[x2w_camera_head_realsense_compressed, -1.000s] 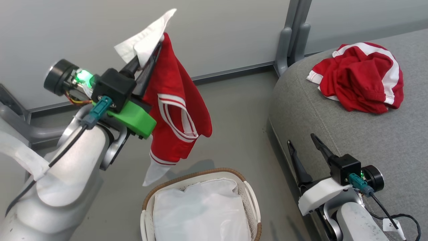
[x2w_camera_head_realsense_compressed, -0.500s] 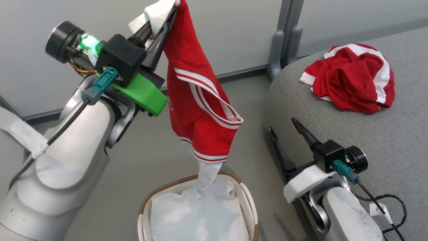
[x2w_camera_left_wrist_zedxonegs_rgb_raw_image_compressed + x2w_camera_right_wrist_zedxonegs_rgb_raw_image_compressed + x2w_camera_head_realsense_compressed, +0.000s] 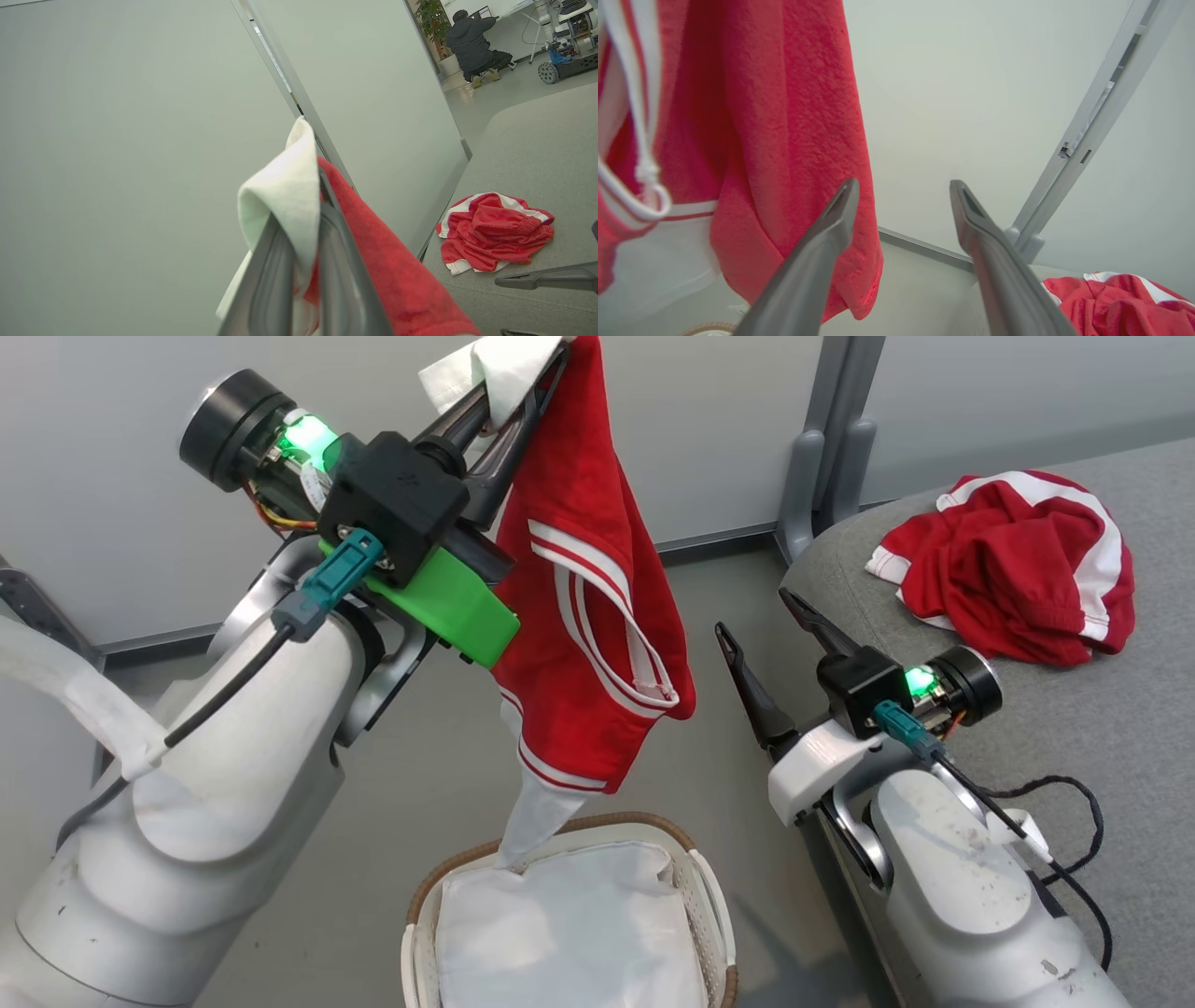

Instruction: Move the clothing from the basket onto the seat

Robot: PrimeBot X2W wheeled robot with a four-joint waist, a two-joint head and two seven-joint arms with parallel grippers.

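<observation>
My left gripper [image 3: 546,359] is raised high and shut on the white-trimmed top edge of a red garment [image 3: 593,644] with white stripes. In the left wrist view, the left gripper [image 3: 303,224] pinches white trim and red cloth [image 3: 383,266]. The garment hangs down and its white lower end is in the air above the basket's back rim. A second red garment [image 3: 1018,569] lies crumpled on the grey seat [image 3: 1074,737]. My right gripper [image 3: 752,613] is open just right of the hanging garment [image 3: 784,116], at the seat's left edge, with nothing between the fingers [image 3: 903,184].
Grey partition panels with a metal post [image 3: 822,448] stand behind the seat and basket. Grey floor [image 3: 401,803] lies between the basket and the wall. A person [image 3: 476,37] crouches far off in the room beyond, near another wheeled machine [image 3: 560,60].
The left arm has carried the hanging garment up and to the right, nearer the seat. Its white end now hangs above the basket's back rim. The right gripper has risen beside it, and the head camera has shifted.
</observation>
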